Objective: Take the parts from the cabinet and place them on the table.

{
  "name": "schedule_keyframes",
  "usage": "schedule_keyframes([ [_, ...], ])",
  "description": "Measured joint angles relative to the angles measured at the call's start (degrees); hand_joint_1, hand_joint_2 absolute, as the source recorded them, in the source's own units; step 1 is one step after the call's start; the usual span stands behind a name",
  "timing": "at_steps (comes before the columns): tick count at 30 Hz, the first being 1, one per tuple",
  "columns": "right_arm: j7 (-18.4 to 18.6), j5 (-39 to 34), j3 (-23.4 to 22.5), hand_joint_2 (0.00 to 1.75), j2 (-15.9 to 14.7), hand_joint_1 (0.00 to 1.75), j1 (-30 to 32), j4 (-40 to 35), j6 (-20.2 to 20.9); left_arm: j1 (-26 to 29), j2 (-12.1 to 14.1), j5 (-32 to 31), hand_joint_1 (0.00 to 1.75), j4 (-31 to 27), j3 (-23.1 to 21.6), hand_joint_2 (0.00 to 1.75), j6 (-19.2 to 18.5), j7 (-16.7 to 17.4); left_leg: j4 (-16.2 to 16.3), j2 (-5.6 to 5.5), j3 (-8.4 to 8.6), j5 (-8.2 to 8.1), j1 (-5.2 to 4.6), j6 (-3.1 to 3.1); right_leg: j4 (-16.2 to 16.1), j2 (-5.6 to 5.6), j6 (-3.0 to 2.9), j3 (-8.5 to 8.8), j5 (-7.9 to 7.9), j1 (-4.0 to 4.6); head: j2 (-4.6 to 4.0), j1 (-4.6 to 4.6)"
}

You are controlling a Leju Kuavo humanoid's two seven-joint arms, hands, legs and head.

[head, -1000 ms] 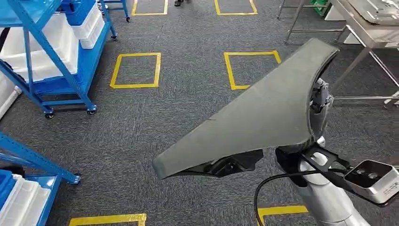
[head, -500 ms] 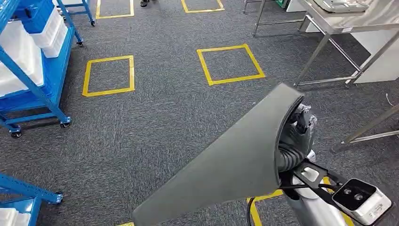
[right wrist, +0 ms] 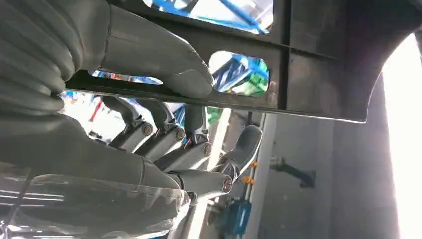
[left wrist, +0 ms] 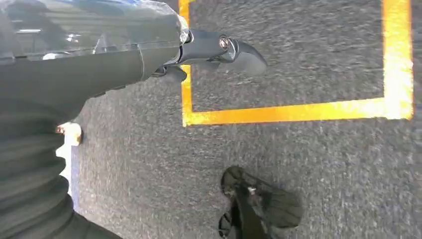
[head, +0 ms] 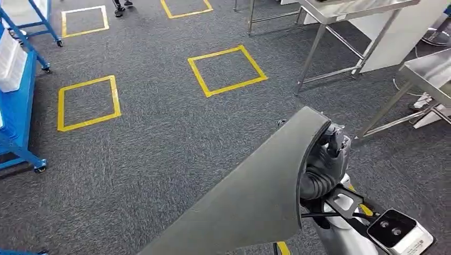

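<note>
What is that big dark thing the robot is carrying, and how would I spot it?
Look at the grey carpet floor with its yellow taped squares. Above it, at the near right, the robot's right hand grips a large dark grey curved panel by its upper edge. It is the only broad, smooth, matte sheet in sight, unlike the shiny steel tables beyond.

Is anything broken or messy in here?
Nothing stands out. The right robot hand holds the big grey part by its curved end. It looks whole. The carpet shows no spills, and the steel tables stand upright.
</note>
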Motion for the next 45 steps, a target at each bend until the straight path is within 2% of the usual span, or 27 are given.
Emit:
schedule_keyframes([
  [1, -0.02, 0.02, -0.26, 1.75, 0.32, 1.75, 0.02, 0.09, 0.02, 0.02, 0.09, 0.02, 0.0, 0.0, 0.11, 1.75, 0.02, 0.0, -4.82, -2.5, 2.06, 1.75, 0.48, -0.19, 0.54, 0.66, 0.37, -0.21, -0.34, -0.03, 0.0, 0.02],
  [2, -0.02, 0.06, -0.52, 1.75, 0.52, 1.75, -0.01, 0.17, 0.15, 0.1, 0.09, 0.02, 0.0, 0.0, 0.22, 1.75, 0.04, 0.02, -5.73, -5.43, 2.45, 0.5, 0.65, -0.21, 1.24, 1.22, 0.78, -0.79, -0.59, 0.18, 0.0, 0.0],
  [6, -0.11, 0.2, -1.4, 1.75, 0.83, 1.75, 0.43, 0.28, 0.59, -0.32, 0.37, 0.02, 0.0, 0.0, 0.5, 1.75, 0.24, 0.37, -5.97, -2.76, 2.5, 1.15, 0.36, 1.68, 1.12, 3.39, 2.21, -1.66, -0.02, -0.3, 0.0, 0.02],
  [8, -0.13, 0.26, -1.99, 1.75, 0.83, 1.75, 0.57, 0.28, 0.79, -0.25, 0.61, 0.07, 0.0, 0.0, 0.74, 1.75, 0.46, 0.44, -6.48, -1.3, 2.7, 1.4, 0.26, 2.46, 3.95, -2.43, 2.42, -2.92, -2.08, -0.04, 0.0, 0.02],
  [10, -0.13, 0.33, -2.25, 1.75, 0.83, 1.75, 0.71, 0.33, 0.9, 0.02, 0.77, 0.13, 0.0, 0.0, 1.05, 1.75, 0.52, 0.42, -6.46, 0.2, 2.58, 1.33, -0.02, 2.65, 12.8, -4.05, 2.77, -7.37, -6.45, -0.22, 0.0, 0.02],
  [12, -0.13, 0.39, -2.56, 1.75, 0.83, 1.75, 1.19, 0.35, 0.94, 0.12, 0.94, 0.33, 0.0, 0.0, 1.18, 1.75, 0.57, 0.39, -6.45, 1.77, 2.52, 1.2, -0.18, 2.78, 18.98, -4.23, 2.85, -10.54, -8.07, -0.33, 0.0, 0.02],
  [13, -0.13, 0.52, -2.77, 1.75, 0.81, 1.75, 1.37, 0.35, 0.94, 0.09, 1.01, 0.46, 0.0, 0.0, 1.33, 1.75, 0.57, 0.33, -6.45, 2.49, 2.57, 1.14, -0.25, 2.74, 17.96, -4.3, 2.78, -10.06, -6.85, -0.33, 0.0, 0.02],
  [15, -0.13, 0.55, -2.97, 1.75, 0.81, 1.75, 1.42, 0.35, 0.96, -0.03, 1.03, 0.46, 0.0, 0.0, 1.49, 1.75, 0.57, 0.31, -6.46, 3.77, 2.89, 0.9, -0.37, 2.63, 9.05, -5.22, 2.29, -5.26, -2.27, -0.17, 0.0, 0.02],
  [16, -0.13, 0.59, -3.08, 1.75, 0.81, 1.75, 1.41, 0.33, 0.96, -0.08, 1.07, 0.48, 0.0, 0.0, 1.51, 1.75, 0.57, 0.22, -6.48, 4.31, 3.19, 0.75, -0.42, 2.49, 3.35, -7.07, 1.83, -1.96, -0.17, 0.13, 0.0, 0.02],
  [17, -0.13, 0.85, -3.26, 1.75, 0.81, 1.75, 1.42, 0.28, 0.96, -0.08, 1.18, 0.57, 0.0, 0.0, 1.57, 1.75, 0.72, 0.04, -6.5, 4.76, 3.45, 0.59, -0.61, 2.24, 0.97, -10.06, 1.19, -0.71, -0.98, 0.92, 0.0, 0.02],
  [21, -0.13, 1.31, -3.89, 1.75, 0.83, 1.75, 1.79, 0.11, 0.96, -0.33, 1.92, 0.72, 0.0, -0.07, 2.23, 1.75, 1.49, -0.07, -7.05, 7.1, 4.32, 0.24, -0.54, 0.95, 0.34, -7.34, 0.49, -0.85, -0.53, 1.22, 0.0, 0.02],
  [22, -0.13, 1.31, -4.07, 1.75, 0.87, 1.75, 2.06, -0.15, 0.98, -0.38, 2.21, 0.81, 0.0, -0.13, 2.4, 1.75, 1.66, 0.0, -6.81, 6.88, 4.34, -0.3, -0.5, 0.54, -0.6, -6.59, 0.13, -0.02, 0.02, 0.24, 0.0, 0.0],
  [24, -0.15, 1.33, -4.28, 1.75, 0.94, 1.75, 2.04, -0.3, 1.35, -0.32, 2.84, 1.42, 0.0, -0.13, 2.91, 1.75, 1.81, 0.02, -1.02, 2.17, 2.08, -3.86, -0.23, 0.36, -0.92, -5.46, -0.49, 0.27, 0.24, 0.37, 0.0, 0.0],
  [26, -0.15, 1.4, -4.28, 1.75, 1.05, 1.75, 2.51, -0.24, 1.79, -0.15, 3.69, 1.95, 0.0, -0.13, 3.5, 1.75, 1.79, -0.11, 8.43, 0.71, -2.76, -7.74, -0.23, 0.1, -0.84, -3.87, -0.59, 0.2, 0.17, 0.42, 0.0, 0.02],
  [27, -0.15, 1.53, -4.35, 1.75, 1.05, 1.75, 2.65, -0.2, 1.79, -0.01, 3.93, 2.14, 0.0, -0.13, 3.83, 1.75, 1.79, -0.2, 11.32, 0.65, -4.46, -8.1, -0.23, 0.02, -0.74, -3.0, -0.62, 0.18, 0.15, 0.46, 0.0, 0.0],
  [29, -0.15, 1.53, -4.46, 1.75, 1.05, 1.75, 2.77, -0.13, 1.79, 0.06, 4.24, 2.34, 0.0, -0.13, 4.22, 1.75, 1.68, -0.35, 8.09, 0.61, -3.68, -4.63, -0.23, 0.07, -0.46, -1.25, -0.5, 0.27, 0.01, 0.42, 0.0, 0.0],
  [30, -0.13, 1.53, -4.52, 1.75, 1.05, 1.75, 2.77, -0.13, 1.79, 0.01, 4.33, 2.32, 0.0, -0.13, 4.33, 1.75, 1.62, -0.46, 3.37, 0.36, -1.7, -1.74, -0.19, 0.13, -0.22, -0.46, -0.31, 0.33, -0.16, 0.35, 0.0, 0.0],
  [31, -0.15, 1.53, -4.63, 1.75, 1.05, 1.75, 2.77, -0.13, 1.79, -0.02, 4.44, 2.32, 0.0, -0.13, 4.37, 1.75, 1.6, -0.57, -2.59, -0.85, 0.89, 1.33, -0.03, 0.21, 0.16, 0.31, -0.09, 0.38, -0.41, 0.3, 0.0, 0.0],
  [32, -0.15, 1.53, -4.74, 1.75, 1.05, 1.75, 2.76, -0.13, 1.79, 0.01, 4.57, 2.32, 0.0, -0.13, 4.41, 1.75, 1.55, -0.61, -5.56, -3.55, 2.21, 1.45, 0.22, 0.44, 0.44, 0.82, 0.15, 0.21, -0.63, 0.21, 0.0, 0.02],
  [33, -0.15, 1.55, -4.85, 1.75, 1.05, 1.75, 2.76, -0.11, 1.77, 0.05, 4.59, 2.32, 0.0, -0.13, 4.46, 1.75, 1.55, -0.68, -6.41, -3.78, 2.6, 1.1, 0.22, 0.55, 1.01, 1.58, 0.42, -0.24, -0.78, 0.46, 0.0, 0.02],
  [36, -0.15, 1.55, -5.07, 1.75, 1.03, 1.75, 3.0, -0.13, 1.79, -0.39, 4.79, 2.32, 0.0, -0.17, 4.5, 1.75, 1.42, -0.74, -6.24, -2.28, 2.55, 1.28, -0.22, 1.44, 0.58, 3.01, 1.49, -0.67, -0.36, -0.01, 0.0, 0.02],
  [37, -0.15, 1.55, -5.2, 1.75, 1.03, 1.75, 3.09, -0.2, 1.79, -0.46, 4.61, 2.29, 0.0, -0.17, 4.5, 1.75, 1.18, -0.83, -6.89, -1.44, 2.7, 1.62, 0.26, 1.94, 0.8, 3.36, 1.76, -0.72, -0.54, 0.16, 0.0, 0.02],
  [39, -0.13, 1.53, -5.4, 1.75, 1.03, 1.75, 3.05, -0.39, 1.99, -0.43, 4.72, 2.25, 0.0, -0.2, 4.57, 1.75, 1.03, -1.14, -7.14, -0.29, 2.89, 1.67, 0.17, 2.56, 5.27, -2.11, 2.3, -2.82, -3.59, 0.34, 0.0, 0.02],
  [40, -0.15, 1.51, -5.42, 1.75, 1.03, 1.75, 3.1, -0.42, 1.99, -0.27, 4.7, 2.25, 0.0, -0.2, 4.63, 1.75, 0.96, -1.2, -7.14, 0.29, 2.87, 1.61, 0.06, 2.63, 9.7, -3.42, 2.58, -5.05, -5.77, 0.2, 0.0, 0.02],
  [42, -0.15, 1.51, -5.42, 1.75, 1.03, 1.75, 3.34, -0.42, 2.05, -0.02, 4.68, 2.23, 0.0, -0.2, 4.74, 1.75, 0.94, -1.27, -7.11, 1.83, 2.82, 1.43, -0.08, 2.74, 18.19, -4.15, 2.9, -9.52, -8.66, -0.13, 0.0, 0.02],
  [43, -0.15, 1.51, -5.42, 1.75, 1.03, 1.75, 3.36, -0.42, 2.1, -0.02, 4.68, 2.23, 0.0, -0.2, 4.78, 1.75, 0.94, -1.31, -7.1, 2.52, 2.87, 1.37, -0.1, 2.68, 18.79, -4.25, 3.0, -9.98, -8.08, -0.24, 0.0, 0.02],
  [45, -0.15, 1.42, -5.42, 1.75, 1.03, 1.75, 3.36, -0.42, 2.38, -0.11, 4.68, 2.25, 0.0, -0.2, 4.85, 1.75, 0.87, -1.51, -7.1, 3.77, 3.22, 1.09, -0.1, 2.5, 11.82, -4.88, 2.89, -6.51, -3.7, -0.24, 0.0, 0.02],
])
